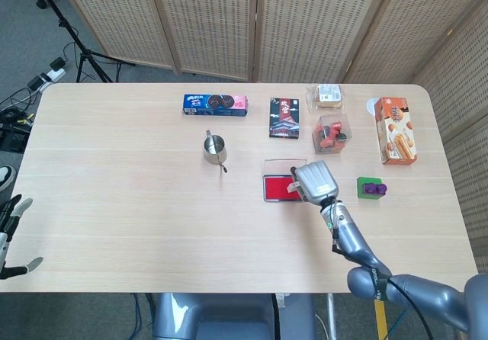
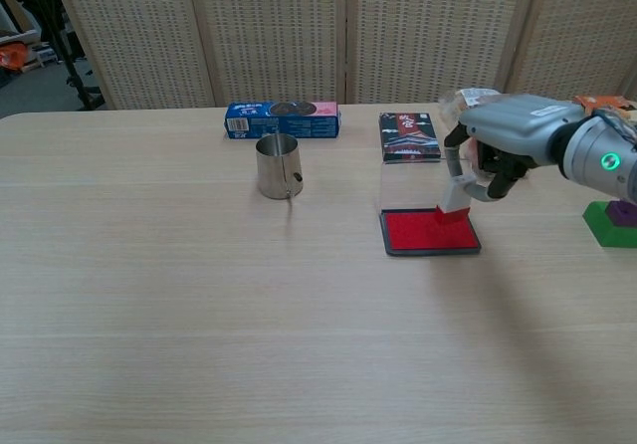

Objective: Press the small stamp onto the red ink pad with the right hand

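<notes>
The red ink pad [image 1: 276, 189] [image 2: 423, 233] lies open at mid-table, its clear lid [image 2: 423, 185] standing up behind it. My right hand [image 1: 314, 181] [image 2: 510, 141] hovers over the pad's right side and pinches the small stamp [image 2: 455, 203], a white handle with a red base. The stamp is tilted, and its base overlaps the pad's right part in view; I cannot tell whether it touches the pad or how firmly it might press. In the head view only a sliver of the stamp [image 1: 293, 188] shows beside the hand. My left hand [image 1: 9, 237] hangs off the table's near left edge, fingers apart and empty.
A metal cup [image 1: 214, 149] [image 2: 278, 165] stands left of the pad. Behind it are a blue biscuit pack [image 1: 215, 104], a black box [image 1: 284, 118], a clear box of snacks [image 1: 332, 133] and an orange carton [image 1: 396, 130]. A green block with a purple piece [image 1: 370, 188] [image 2: 611, 220] sits right of my hand.
</notes>
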{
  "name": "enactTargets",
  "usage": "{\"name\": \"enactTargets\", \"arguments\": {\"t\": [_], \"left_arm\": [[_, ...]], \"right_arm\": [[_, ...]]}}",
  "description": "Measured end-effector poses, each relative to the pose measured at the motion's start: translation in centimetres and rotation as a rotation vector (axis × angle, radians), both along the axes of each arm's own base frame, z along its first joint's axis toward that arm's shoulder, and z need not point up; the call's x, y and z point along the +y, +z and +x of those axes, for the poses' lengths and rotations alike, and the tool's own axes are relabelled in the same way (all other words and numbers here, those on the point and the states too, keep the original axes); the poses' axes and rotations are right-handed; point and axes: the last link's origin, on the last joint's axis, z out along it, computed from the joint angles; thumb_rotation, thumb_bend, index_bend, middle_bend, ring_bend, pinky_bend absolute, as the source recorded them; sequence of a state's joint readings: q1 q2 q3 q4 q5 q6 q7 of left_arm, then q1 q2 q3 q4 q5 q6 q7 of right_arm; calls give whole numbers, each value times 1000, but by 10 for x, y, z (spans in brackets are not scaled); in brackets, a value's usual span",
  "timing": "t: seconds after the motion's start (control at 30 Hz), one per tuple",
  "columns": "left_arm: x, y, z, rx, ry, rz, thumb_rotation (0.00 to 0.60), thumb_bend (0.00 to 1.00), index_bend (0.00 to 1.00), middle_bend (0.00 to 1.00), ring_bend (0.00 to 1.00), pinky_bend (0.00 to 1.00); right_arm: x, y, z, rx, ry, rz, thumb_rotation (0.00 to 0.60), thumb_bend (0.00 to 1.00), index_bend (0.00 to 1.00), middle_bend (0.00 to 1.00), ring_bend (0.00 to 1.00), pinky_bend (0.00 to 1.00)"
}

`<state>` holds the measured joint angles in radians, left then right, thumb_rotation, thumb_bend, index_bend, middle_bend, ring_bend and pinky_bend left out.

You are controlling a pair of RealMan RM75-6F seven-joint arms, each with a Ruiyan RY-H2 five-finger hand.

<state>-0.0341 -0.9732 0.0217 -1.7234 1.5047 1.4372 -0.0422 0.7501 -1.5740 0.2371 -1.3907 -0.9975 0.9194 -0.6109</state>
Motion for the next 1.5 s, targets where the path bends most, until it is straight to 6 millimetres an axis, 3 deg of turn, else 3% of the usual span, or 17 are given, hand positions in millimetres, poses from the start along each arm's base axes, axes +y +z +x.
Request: {"name": "enactTargets", "arguments": {"t": [0.43, 0.73, 1.5], "left_arm": [[5, 2, -3, -7, 18, -5, 600, 0, 0, 0, 0, 0], [6, 2, -4, -9, 23, -8, 600, 0, 0, 0, 0, 0], [5, 2, -5, -19, 26, -10, 600, 0, 0, 0, 0, 0]], "right_arm": [[-14, -27, 5, -1, -68, -25, 600, 555, 535, 1000, 1000, 1000], [-12, -36, 10, -28, -91, -23, 600, 569, 535, 1000, 1000, 1000], [-10, -49, 0, 0, -106, -9, 600, 569, 535, 1000, 1000, 1000]]}}
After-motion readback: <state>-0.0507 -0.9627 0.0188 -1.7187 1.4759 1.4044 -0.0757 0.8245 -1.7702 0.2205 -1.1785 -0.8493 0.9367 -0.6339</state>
